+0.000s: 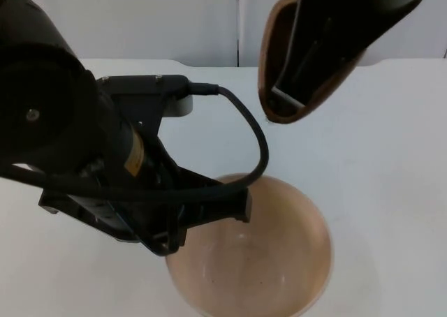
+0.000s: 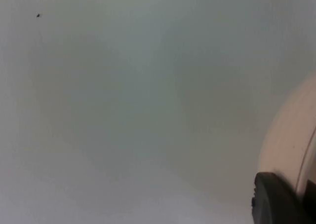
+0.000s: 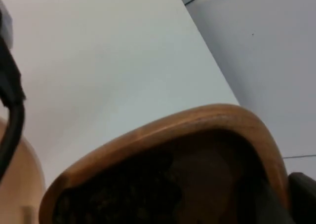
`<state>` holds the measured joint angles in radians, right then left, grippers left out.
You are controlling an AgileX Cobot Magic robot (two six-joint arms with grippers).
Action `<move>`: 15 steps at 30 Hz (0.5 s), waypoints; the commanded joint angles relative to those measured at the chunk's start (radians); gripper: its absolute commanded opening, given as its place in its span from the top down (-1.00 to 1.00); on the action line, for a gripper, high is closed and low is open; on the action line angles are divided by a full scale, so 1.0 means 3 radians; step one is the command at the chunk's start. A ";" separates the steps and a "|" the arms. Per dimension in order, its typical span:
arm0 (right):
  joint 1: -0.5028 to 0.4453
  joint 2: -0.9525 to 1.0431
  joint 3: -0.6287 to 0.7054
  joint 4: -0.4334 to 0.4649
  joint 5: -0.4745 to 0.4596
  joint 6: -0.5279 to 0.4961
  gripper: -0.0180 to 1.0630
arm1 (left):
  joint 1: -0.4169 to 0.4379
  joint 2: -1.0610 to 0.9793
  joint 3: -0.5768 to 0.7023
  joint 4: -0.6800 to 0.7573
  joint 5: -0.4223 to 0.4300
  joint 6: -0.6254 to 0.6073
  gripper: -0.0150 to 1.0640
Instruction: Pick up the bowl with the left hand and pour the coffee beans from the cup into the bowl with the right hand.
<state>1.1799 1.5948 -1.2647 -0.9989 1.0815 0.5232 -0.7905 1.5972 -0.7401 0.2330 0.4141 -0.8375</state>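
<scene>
the left gripper (image 1: 237, 204) is clamped on the near-left rim of the pale pink bowl (image 1: 265, 261), holding it at the lower middle of the top view, above the white table (image 1: 377, 156). the right gripper (image 1: 290, 97), at the upper right of the frame, grips the brown wooden cup (image 1: 269, 59), one finger inside its rim. the cup is tilted, its mouth turned down toward the bowl. from the right wrist, dark coffee beans (image 3: 123, 194) lie inside the cup.

No readable text, label, brand, number or sign on anything.
</scene>
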 commanded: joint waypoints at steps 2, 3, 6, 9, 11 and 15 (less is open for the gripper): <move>0.0017 -0.0008 0.0002 -0.0094 0.0038 -0.0155 0.97 | -0.0023 -0.0010 -0.0012 -0.0034 -0.0029 -0.0021 0.98; 0.0017 -0.0008 0.0002 -0.0111 0.0038 -0.0177 0.97 | -0.0023 -0.0010 -0.0012 -0.0034 -0.0029 -0.0021 0.98; 0.0017 -0.0008 0.0002 -0.0170 0.0038 -0.0217 0.97 | -0.0023 -0.0010 -0.0012 -0.0034 -0.0029 -0.0021 0.98; 0.0017 -0.0008 0.0002 -0.0232 0.0038 -0.0232 0.97 | -0.0023 -0.0010 -0.0012 -0.0034 -0.0029 -0.0021 0.98; 0.0017 -0.0008 0.0002 -0.0232 0.0038 -0.0252 0.97 | -0.0023 -0.0010 -0.0012 -0.0034 -0.0029 -0.0021 0.98; 0.0021 -0.0008 0.0002 -0.0241 0.0038 -0.0313 0.97 | -0.0023 -0.0010 -0.0012 -0.0034 -0.0029 -0.0021 0.98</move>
<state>1.1799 1.5948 -1.2647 -1.0461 1.0920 0.4360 -0.7905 1.5972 -0.7401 0.2330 0.4141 -0.8375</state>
